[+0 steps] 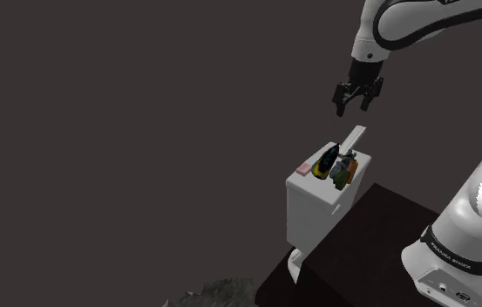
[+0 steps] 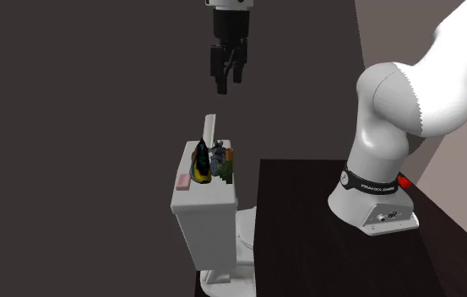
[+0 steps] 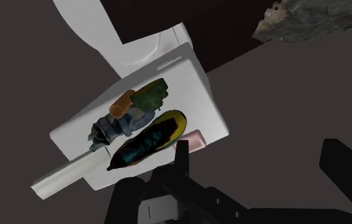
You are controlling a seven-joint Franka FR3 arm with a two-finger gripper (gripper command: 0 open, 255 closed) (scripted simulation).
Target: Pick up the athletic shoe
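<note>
While hanging well above the toilet tank [image 1: 310, 214], my hand [image 1: 356, 106] is open: fingers spread, nothing between them, no contact with anything.

Athletic shoe [image 3: 147, 141] sits on the tank lid, roughly mid-lid. It is dark with a yellow-green edge, and its long axis runs diagonally across the lid. In the wrist view it lies just past one fingertip [image 3: 182, 159], not between the fingers.

Neighbours on the same lid:
- pink bar [image 3: 193, 141] just beside the shoe, at the lid's edge
- grey-blue object [image 3: 114, 127] on the shoe's other side, touching it or very nearly; can't tell which
- green object [image 3: 150, 95] with an orange end, next to the grey-blue one, away from the shoe
- white strip [image 3: 72, 172] at one end of the shoe, sticking out past the lid's edge; it tilts up

Toilet bowl [image 2: 244, 240] is below the tank on the side toward my stand [image 2: 324, 245], a dark box right beside the toilet. In the shoulder view my hand is up and right of the shoe, well apart from it.
</note>
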